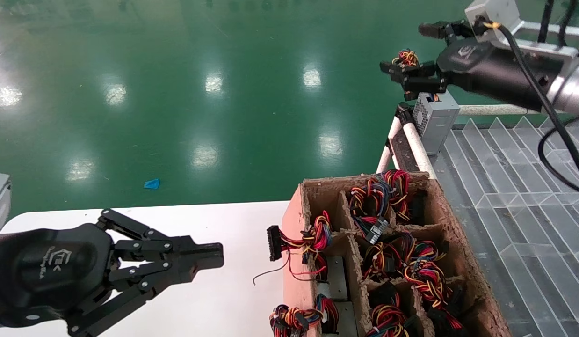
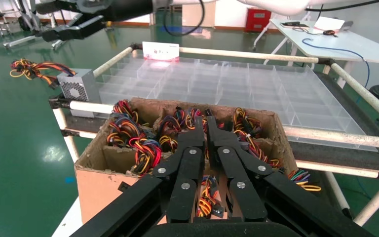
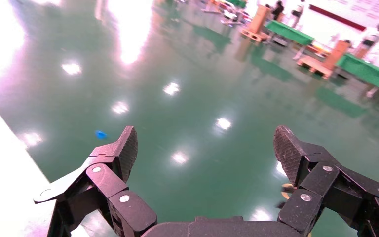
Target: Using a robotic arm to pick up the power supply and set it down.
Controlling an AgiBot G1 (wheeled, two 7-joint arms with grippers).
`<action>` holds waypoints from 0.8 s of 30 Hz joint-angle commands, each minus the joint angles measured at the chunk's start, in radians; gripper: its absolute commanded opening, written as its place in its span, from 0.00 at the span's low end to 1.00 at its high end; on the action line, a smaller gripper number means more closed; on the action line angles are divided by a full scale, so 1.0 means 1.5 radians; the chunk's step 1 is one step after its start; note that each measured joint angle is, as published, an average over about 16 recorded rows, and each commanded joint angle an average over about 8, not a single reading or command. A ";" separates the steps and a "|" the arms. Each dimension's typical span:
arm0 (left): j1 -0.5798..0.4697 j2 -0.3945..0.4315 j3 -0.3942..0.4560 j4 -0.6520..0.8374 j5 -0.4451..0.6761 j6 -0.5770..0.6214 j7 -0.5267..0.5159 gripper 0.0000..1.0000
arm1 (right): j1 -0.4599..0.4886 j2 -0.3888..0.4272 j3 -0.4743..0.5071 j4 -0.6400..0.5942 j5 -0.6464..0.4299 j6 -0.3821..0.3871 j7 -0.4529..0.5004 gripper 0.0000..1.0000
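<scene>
Up at the far corner of the rack, the right gripper point(image 1: 401, 75) hangs just above the power supply point(image 1: 434, 120), fingers spread wide with nothing between them; its own wrist view shows only green floor point(image 3: 187, 98) in the gap. The power supply stands on end at the corner of the clear divider tray point(image 1: 514, 187), perforated face toward the white rail point(image 1: 418, 150), its wire bundle point(image 2: 32, 69) spilling out over the edge. Whether the gripper touches the box is hard to say from here. The left gripper point(image 1: 214, 256) sits over the white table point(image 1: 233, 299), jaws closed and empty, beside the cardboard box point(image 1: 296, 224) of wired units.
</scene>
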 commanded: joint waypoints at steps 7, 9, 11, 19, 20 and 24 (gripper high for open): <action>0.000 0.000 0.000 0.000 0.000 0.000 0.000 1.00 | -0.085 0.041 0.023 0.111 0.058 -0.058 0.050 1.00; 0.000 0.000 0.000 0.000 0.000 0.000 0.000 1.00 | -0.106 0.052 0.028 0.138 0.073 -0.072 0.063 1.00; 0.000 0.000 0.000 0.000 0.000 0.000 0.000 1.00 | -0.127 0.062 0.034 0.166 0.088 -0.086 0.075 1.00; 0.000 0.000 0.000 0.000 0.000 0.000 0.000 1.00 | -0.212 0.103 0.056 0.277 0.146 -0.144 0.125 1.00; 0.000 0.000 0.000 0.000 0.000 0.000 0.000 1.00 | -0.223 0.109 0.059 0.290 0.153 -0.151 0.132 1.00; 0.000 0.000 0.000 0.000 0.000 0.000 0.000 1.00 | -0.265 0.129 0.070 0.346 0.183 -0.180 0.157 1.00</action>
